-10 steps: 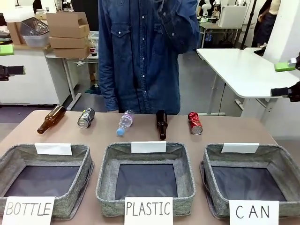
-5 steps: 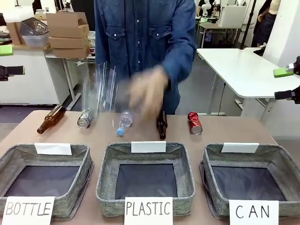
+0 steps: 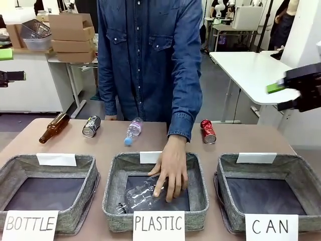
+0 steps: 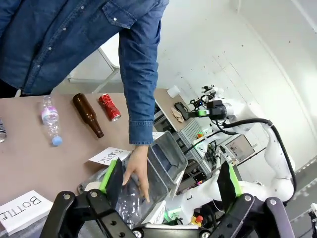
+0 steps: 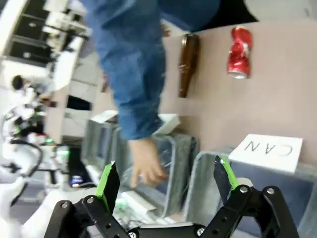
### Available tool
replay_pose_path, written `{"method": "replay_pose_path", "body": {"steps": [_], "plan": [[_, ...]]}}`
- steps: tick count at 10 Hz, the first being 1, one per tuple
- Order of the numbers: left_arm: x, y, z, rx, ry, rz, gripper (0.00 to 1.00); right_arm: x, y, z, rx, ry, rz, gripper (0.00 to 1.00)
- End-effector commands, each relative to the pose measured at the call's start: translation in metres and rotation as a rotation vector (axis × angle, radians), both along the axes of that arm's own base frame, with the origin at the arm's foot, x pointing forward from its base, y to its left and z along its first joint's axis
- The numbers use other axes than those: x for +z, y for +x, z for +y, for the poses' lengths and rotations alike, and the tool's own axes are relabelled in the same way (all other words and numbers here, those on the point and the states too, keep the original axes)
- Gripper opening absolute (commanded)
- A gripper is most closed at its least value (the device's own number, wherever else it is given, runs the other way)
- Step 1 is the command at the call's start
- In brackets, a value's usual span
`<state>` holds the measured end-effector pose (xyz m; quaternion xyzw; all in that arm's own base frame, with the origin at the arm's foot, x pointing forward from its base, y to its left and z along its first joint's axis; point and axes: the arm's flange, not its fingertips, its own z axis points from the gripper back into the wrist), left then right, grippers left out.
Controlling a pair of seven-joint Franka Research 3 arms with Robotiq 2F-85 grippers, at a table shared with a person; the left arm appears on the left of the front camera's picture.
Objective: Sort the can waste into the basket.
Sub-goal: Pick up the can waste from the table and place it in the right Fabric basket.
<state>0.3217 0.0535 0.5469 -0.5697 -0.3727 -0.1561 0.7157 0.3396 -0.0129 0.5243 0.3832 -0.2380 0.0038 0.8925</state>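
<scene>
Left tool (image 4: pixel 169 171) and right tool (image 5: pixel 165 171) gape wide, empty. On the tabletop (image 3: pixel 241 140) the red can (image 3: pixel 208 131) lies just behind the CAN basket (image 3: pixel 301 165), the dark can (image 3: pixel 92 126) far to its left. The right tool should straddle the red can across its body.

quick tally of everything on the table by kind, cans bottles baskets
cans: 2, red can, dark can
brown bottles: 2, left brown bottle, middle brown bottle
plastic bottles: 2, table plastic bottle, crushed plastic bottle
baskets: 3, BOTTLE basket, PLASTIC basket, CAN basket
total: 9
</scene>
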Motion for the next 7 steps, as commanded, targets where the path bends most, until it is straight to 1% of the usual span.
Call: {"method": "replay_pose_path", "body": {"steps": [1,2,3,4,5,6,7], "plan": [[0.002,0.002,-0.001,-0.002,-0.013,-0.029,1.0,0.0,0.049,0.02,-0.04,-0.144,0.082,1.0],[0.002,0.002,-0.001,-0.002,-0.013,-0.029,1.0,-0.001,0.059,0.026,-0.01,-0.152,0.093,1.0],[0.002,0.002,-0.001,-0.002,-0.013,-0.029,1.0,-0.005,0.076,0.037,-0.054,-0.215,0.109,1.0],[0.002,0.002,-0.001,-0.002,-0.013,-0.029,1.0,-0.013,0.097,0.052,-0.067,-0.272,0.144,1.0],[0.002,0.002,-0.001,-0.002,-0.013,-0.029,1.0,-0.008,0.099,0.056,-0.12,-0.204,0.172,1.0],[0.002,0.002,-0.001,-0.002,-0.013,-0.029,1.0,-0.016,0.077,0.046,-0.04,-0.228,0.093,1.0],[0.002,0.002,-0.001,-0.002,-0.013,-0.029,1.0,-0.016,0.077,0.046,-0.04,-0.228,0.093,1.0]]}}
